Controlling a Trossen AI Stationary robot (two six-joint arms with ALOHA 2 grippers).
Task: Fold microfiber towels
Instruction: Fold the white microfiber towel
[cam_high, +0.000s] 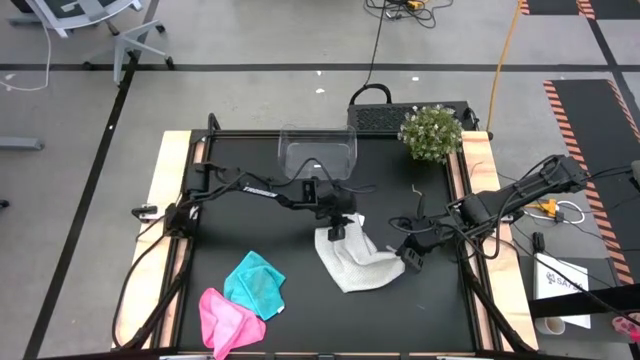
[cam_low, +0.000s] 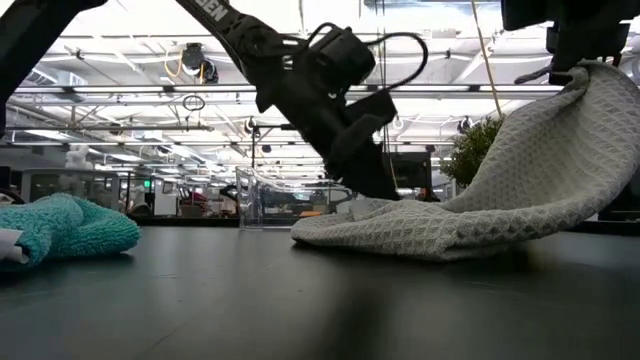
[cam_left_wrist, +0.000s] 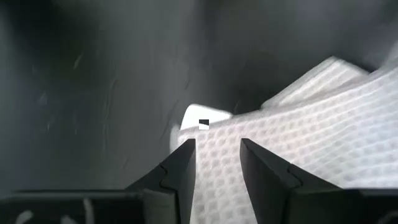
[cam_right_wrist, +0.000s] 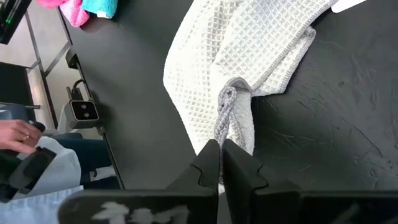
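Note:
A pale grey-white waffle towel (cam_high: 352, 262) lies on the black table, its right end raised. My right gripper (cam_right_wrist: 219, 146) is shut on that raised end, which also shows in the low view (cam_low: 590, 80). My left gripper (cam_left_wrist: 217, 149) is open and tilted down over the towel's far left part (cam_high: 337, 228), one finger on either side of a strip of cloth. A teal towel (cam_high: 255, 283) and a pink towel (cam_high: 225, 318) lie crumpled near the front left, the teal one partly on the pink one. My left gripper stands with its fingertips (cam_left_wrist: 186, 152) right at the towel's surface; whether they touch it I cannot tell. My right gripper pinches a bunched, hemmed edge (cam_right_wrist: 227, 106) of the white towel between its two fingers, slanting down from the table's right. That end is lifted; the cloth slopes down slack, the rest lying on the table (cam_low: 400, 230).
A clear plastic tub (cam_high: 317, 155) stands at the table's far middle, a small potted plant (cam_high: 430, 133) at the far right corner. A person's hand (cam_right_wrist: 13, 134) shows beyond the table's edge in the right wrist view.

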